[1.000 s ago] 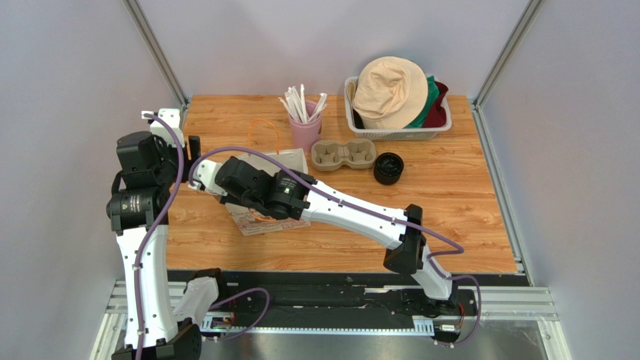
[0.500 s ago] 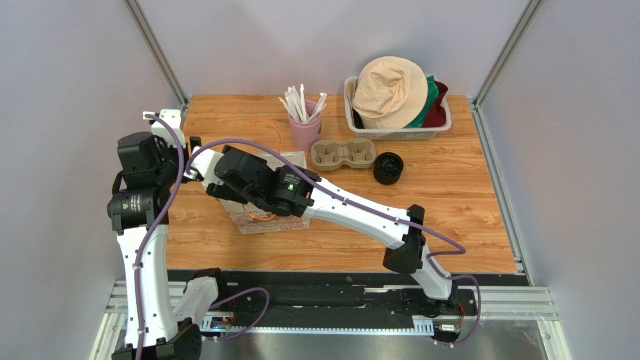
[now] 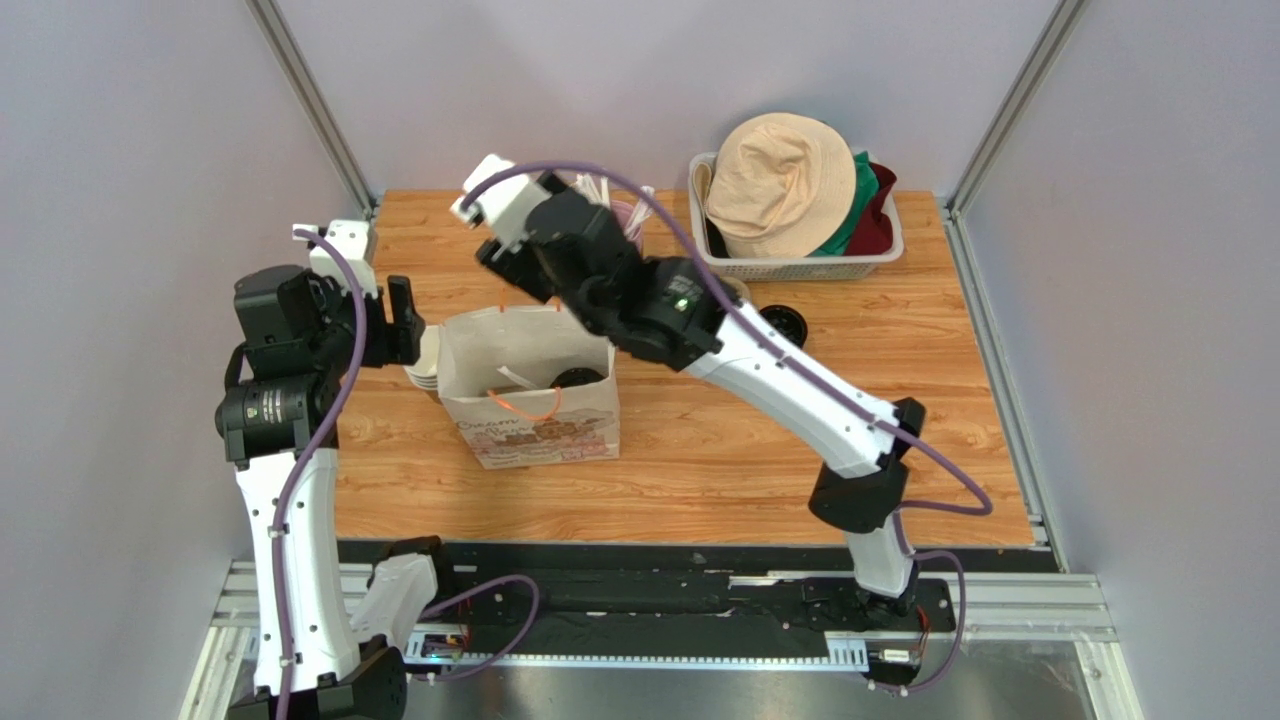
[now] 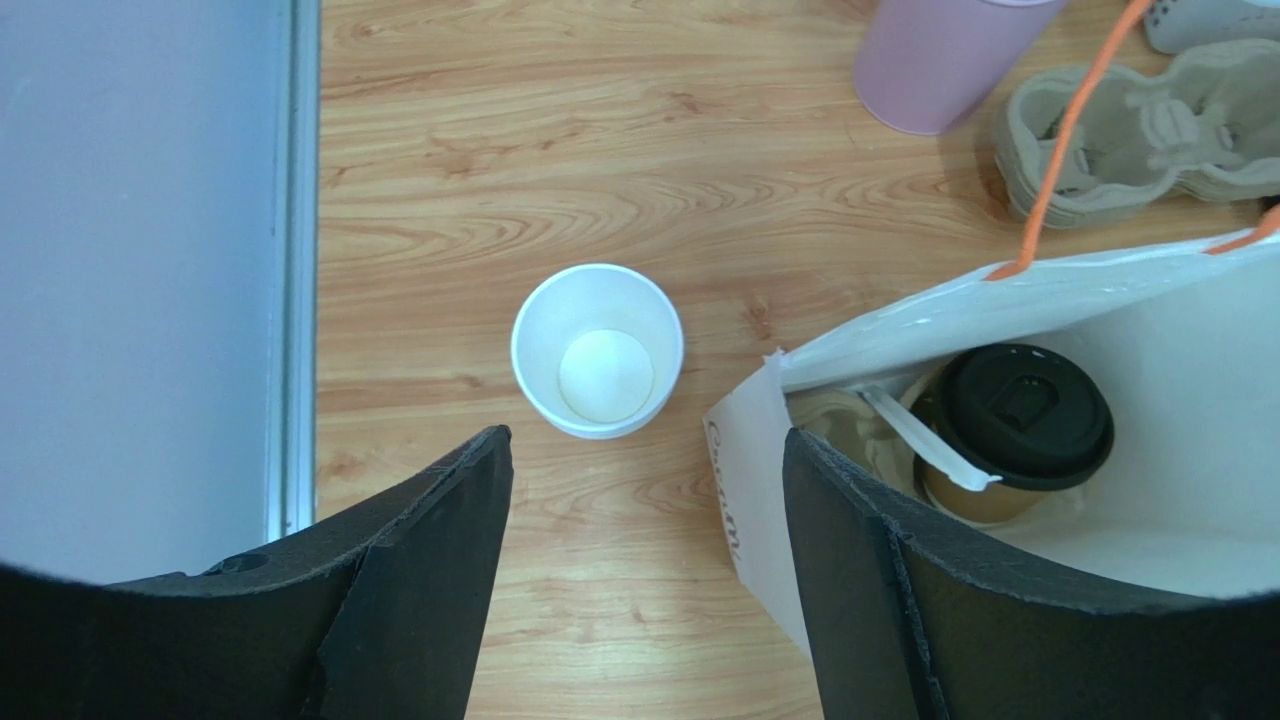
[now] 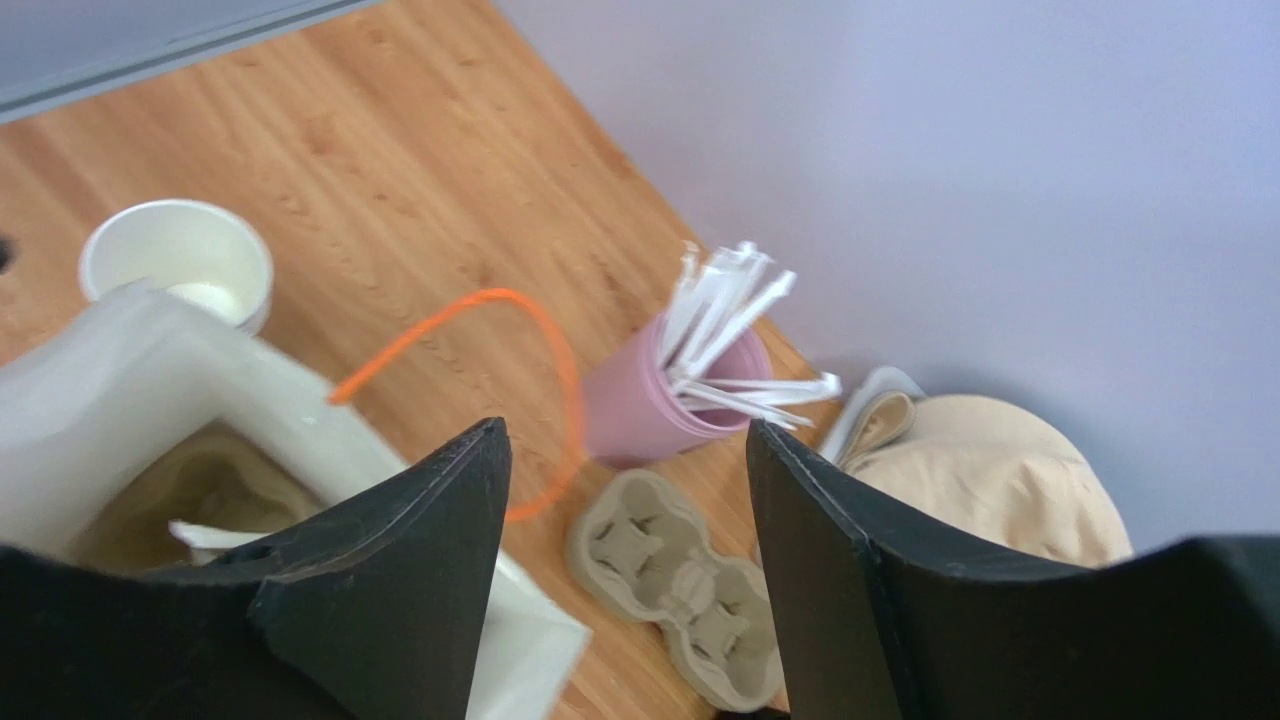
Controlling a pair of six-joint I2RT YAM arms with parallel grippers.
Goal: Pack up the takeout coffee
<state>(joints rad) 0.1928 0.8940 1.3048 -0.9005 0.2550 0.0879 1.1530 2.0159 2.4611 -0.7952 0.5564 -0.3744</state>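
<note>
The takeout coffee (image 4: 1022,428), a brown paper cup with a black lid, stands inside an open paper bag (image 4: 932,315) with orange handles; from above only its lid (image 3: 576,378) shows in the bag (image 3: 534,428). A beige tray and a white wrapped stick lie in the bag beside it. My left gripper (image 4: 646,600) hangs open and empty over the table at the bag's left edge (image 3: 403,318). My right gripper (image 5: 624,438) is open and empty, raised high behind the bag (image 3: 508,267), apart from it.
A lidless paper cup (image 4: 597,350) stands left of the bag. Behind it are a pink cup of white sticks (image 5: 669,398) and a cardboard cup carrier (image 5: 676,578). Black lids (image 3: 781,323) and a basket of hats (image 3: 796,195) sit at the back right.
The right gripper, down in the bag and nearly shut a second ago, has opened and risen up and back out of it. The bag now stands upright and open. The left arm barely moved.
</note>
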